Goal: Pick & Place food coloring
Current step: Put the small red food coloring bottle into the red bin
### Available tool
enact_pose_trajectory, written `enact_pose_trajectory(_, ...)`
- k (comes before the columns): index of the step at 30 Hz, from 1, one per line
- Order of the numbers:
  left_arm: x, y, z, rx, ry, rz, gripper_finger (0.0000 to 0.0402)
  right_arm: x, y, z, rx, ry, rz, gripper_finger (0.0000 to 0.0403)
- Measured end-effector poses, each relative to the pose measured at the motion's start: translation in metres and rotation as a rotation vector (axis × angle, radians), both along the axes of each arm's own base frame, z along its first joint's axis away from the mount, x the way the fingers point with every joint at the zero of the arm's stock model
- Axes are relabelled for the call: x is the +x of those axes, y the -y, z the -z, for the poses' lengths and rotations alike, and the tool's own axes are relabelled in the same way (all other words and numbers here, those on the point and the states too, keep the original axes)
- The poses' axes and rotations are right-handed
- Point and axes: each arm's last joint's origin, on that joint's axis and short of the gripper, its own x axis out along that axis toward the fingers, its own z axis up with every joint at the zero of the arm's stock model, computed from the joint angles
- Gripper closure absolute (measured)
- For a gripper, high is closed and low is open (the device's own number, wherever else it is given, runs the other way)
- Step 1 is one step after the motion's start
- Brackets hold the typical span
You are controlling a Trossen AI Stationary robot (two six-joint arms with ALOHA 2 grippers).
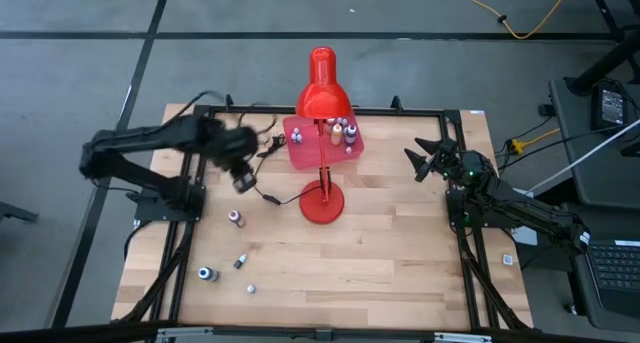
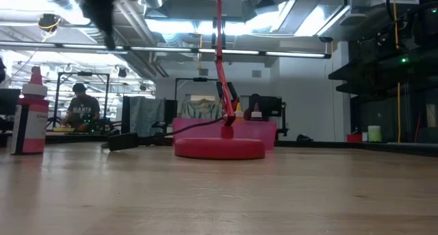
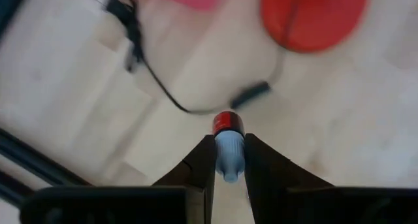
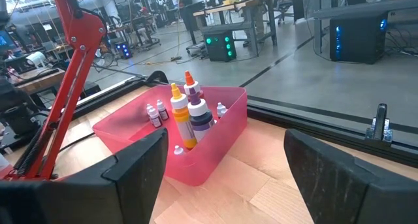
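Worktop: pale wooden slatted worktop (image 1: 380, 253) inside a black metal frame, seen from above.
Left claw: dark two-finger claw (image 3: 228, 160), raised above the worktop's left half, near the lamp's black cable (image 1: 272, 195); clamped tight on one tiny red-bodied bottle with a pale blue cap (image 3: 228, 145), cap between the fingers (image 3: 199, 165), red body poking out ahead.
Right claw: dark claw (image 1: 425, 155) at the worktop's right edge, spread wide, gripped nothing, pointed toward the tray.
Tray: pink translucent square tray (image 1: 305, 155) at the back centre, just behind the lamp's base; held several small pale-capped bottles (image 1: 342, 131), among them an orange one (image 4: 181, 123) and a purple one (image 4: 199, 119), upright.
Loose bottles: one small red bottle (image 1: 236, 218) stood left of the lamp base; three more, a blue one (image 1: 207, 274), a dark one (image 1: 240, 261) and a tiny pale one (image 1: 250, 288), scattered near the front left corner, well apart from the tray.
Lamp: tall red desk lamp (image 1: 322, 83) with round red base (image 1: 322, 201) at mid-worktop.
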Motion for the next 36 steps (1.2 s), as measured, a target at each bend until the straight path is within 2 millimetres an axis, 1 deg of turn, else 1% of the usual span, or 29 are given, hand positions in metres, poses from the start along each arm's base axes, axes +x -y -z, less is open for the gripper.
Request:
enact_pose_trajectory(5,0.035,-0.049,0.009,0.043,-0.082,-0.024,0.0345,0.0,0.0,0.0,0.0,0.0,0.0,0.0097)
enact_pose_trajectory(9,0.057,-0.086,0.025,0.056,-0.125,-0.046,0.0345,0.0,0.0,0.0,0.0,0.0,0.0,0.0097)
enact_pose_trajectory(14,0.067,-0.126,0.048,0.038,-0.148,-0.088,0.0345,0.0,0.0,0.0,0.0,0.0,0.0,0.0097)
enact_pose_trajectory(18,0.074,-0.152,0.067,0.01,-0.138,-0.111,0.0345,0.0,0.0,0.0,-0.001,0.0,0.0,0.0097)
enact_pose_trajectory(22,0.081,-0.167,0.087,-0.014,-0.159,-0.141,0.0345,0.0,0.0,0.0,-0.001,-0.001,0.0,0.0097)
enact_pose_trajectory(24,0.088,-0.173,0.091,-0.032,-0.151,-0.146,0.0345,0.0,0.0,0.0,0.0,0.0,0.0,0.0097)
enact_pose_trajectory(26,0.095,-0.177,0.092,-0.047,-0.139,-0.152,0.0345,0.0,0.0,0.0,-0.001,-0.001,0.0,0.0097)
enact_pose_trajectory(33,0.118,-0.187,0.084,-0.04,-0.08,-0.184,0.0345,0.0,0.0,0.0,0.0,0.0,0.0,0.0097)
enact_pose_trajectory(36,0.121,-0.188,0.09,-0.059,-0.101,-0.204,0.0345,0.0,0.0,0.0,-0.001,-0.001,0.0,0.0097)
